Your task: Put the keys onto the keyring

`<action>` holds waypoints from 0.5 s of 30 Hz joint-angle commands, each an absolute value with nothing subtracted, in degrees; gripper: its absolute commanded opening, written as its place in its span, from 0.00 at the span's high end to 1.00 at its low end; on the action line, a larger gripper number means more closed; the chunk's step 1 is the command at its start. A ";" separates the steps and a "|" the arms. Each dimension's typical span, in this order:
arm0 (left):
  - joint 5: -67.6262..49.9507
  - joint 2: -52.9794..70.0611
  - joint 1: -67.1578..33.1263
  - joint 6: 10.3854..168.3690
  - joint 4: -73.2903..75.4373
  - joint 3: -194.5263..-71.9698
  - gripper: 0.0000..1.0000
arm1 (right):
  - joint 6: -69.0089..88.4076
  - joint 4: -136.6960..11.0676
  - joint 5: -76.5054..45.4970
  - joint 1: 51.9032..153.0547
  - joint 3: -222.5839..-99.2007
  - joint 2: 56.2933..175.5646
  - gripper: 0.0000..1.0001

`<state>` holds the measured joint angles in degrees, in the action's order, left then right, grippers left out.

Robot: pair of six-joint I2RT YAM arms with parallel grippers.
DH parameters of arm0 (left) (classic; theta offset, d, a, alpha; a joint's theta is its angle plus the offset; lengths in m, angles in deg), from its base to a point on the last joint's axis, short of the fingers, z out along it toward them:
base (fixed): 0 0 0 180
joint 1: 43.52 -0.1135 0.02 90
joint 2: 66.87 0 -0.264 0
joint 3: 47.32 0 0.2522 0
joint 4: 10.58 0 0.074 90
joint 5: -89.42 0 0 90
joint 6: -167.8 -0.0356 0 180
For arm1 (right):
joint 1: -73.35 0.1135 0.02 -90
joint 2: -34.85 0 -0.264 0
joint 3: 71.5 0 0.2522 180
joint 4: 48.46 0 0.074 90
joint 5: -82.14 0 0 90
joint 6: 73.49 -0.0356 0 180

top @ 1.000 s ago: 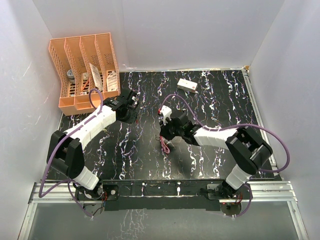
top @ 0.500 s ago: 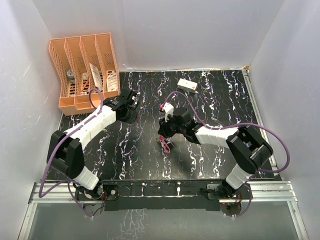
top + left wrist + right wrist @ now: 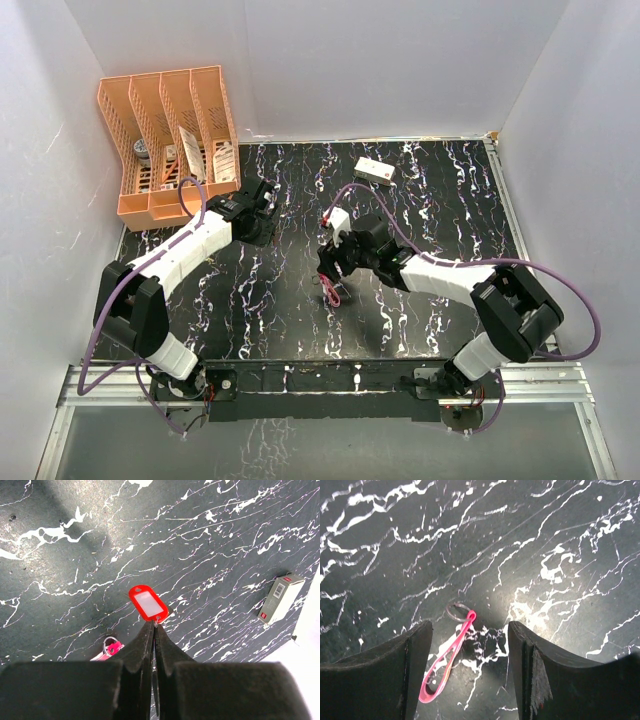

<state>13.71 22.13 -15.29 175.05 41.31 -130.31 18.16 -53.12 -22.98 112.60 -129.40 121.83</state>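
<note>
The keyring [image 3: 457,612], a thin metal ring on a slim pink looped tag [image 3: 442,670], lies flat on the black marbled table [image 3: 560,540]. My right gripper [image 3: 470,630] hangs open just above it, one finger on each side, touching nothing. From above, the keyring [image 3: 330,292] shows just below that gripper [image 3: 328,268]. My left gripper [image 3: 154,625] is shut, and its tips pinch the small wire loop of a bright red key tag with a white label. Seen from above, the left gripper [image 3: 268,212] sits left of centre.
A white box with red marks [image 3: 373,171] lies at the back of the table and also shows in the left wrist view [image 3: 280,597]. An orange file rack [image 3: 170,140] stands at the back left. A small pink piece with a metal loop [image 3: 111,647] peeks out beside my left finger.
My right gripper went from shut to part open and shifted slightly; the keyring now lies free on the table. The left arm has not moved.
</note>
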 commanded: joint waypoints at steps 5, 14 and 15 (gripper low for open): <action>13.35 20.48 -15.56 174.48 42.06 -129.90 1.00 | 28.35 -59.13 -24.48 112.69 -135.01 123.32 0.46; 13.11 19.48 -15.57 174.35 41.38 -129.06 1.00 | 39.48 -59.32 -26.47 113.60 -134.08 122.99 0.46; 13.09 19.32 -15.62 174.31 41.20 -128.88 1.00 | 40.35 -59.11 -26.88 113.68 -133.81 123.00 0.47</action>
<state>13.69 22.13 -15.29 174.88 40.87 -130.27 33.70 -60.48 -24.81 113.38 -132.63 123.71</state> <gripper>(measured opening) 0.007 0.534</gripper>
